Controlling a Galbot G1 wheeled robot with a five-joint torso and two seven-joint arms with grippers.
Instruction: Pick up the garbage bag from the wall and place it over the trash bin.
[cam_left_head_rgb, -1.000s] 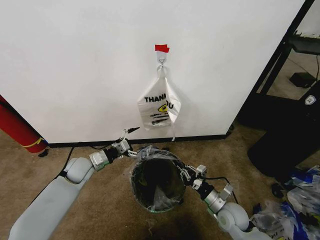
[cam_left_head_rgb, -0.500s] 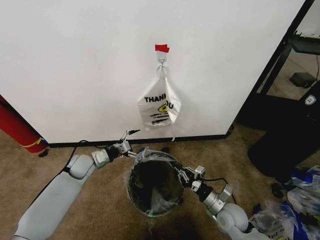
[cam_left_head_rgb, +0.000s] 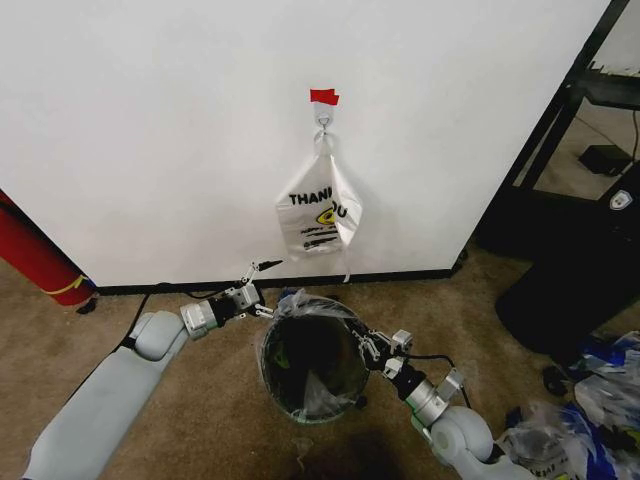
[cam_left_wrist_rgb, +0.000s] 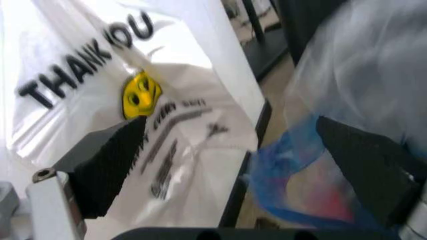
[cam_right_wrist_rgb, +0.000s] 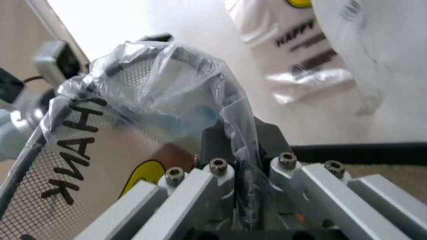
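Observation:
The garbage bag (cam_left_head_rgb: 300, 312), thin clear plastic with black print and a yellow smiley, is draped over the rim of the round black mesh trash bin (cam_left_head_rgb: 312, 400) on the carpet below the wall (cam_left_head_rgb: 150, 120). My right gripper (cam_left_head_rgb: 368, 348) is shut on the bag's plastic at the bin's right rim; in the right wrist view the gripper (cam_right_wrist_rgb: 240, 150) pinches a fold of the garbage bag (cam_right_wrist_rgb: 167, 70) over the mesh. My left gripper (cam_left_head_rgb: 260, 288) stands open at the back-left rim. In the left wrist view something blue and red shows between its spread fingers (cam_left_wrist_rgb: 107, 165).
An opaque white "THANK YOU" bag (cam_left_head_rgb: 318, 215) hangs from a hook (cam_left_head_rgb: 323, 120) under red tape (cam_left_head_rgb: 323, 96), just above the bin. A red cylinder (cam_left_head_rgb: 40, 260) leans at the left. A black rack (cam_left_head_rgb: 590, 200) and a pile of plastic bags (cam_left_head_rgb: 590, 410) stand at the right.
The bin with the bag shifted slightly down and left, then came back. My left gripper dropped a little closer to the rim. The right gripper kept its hold.

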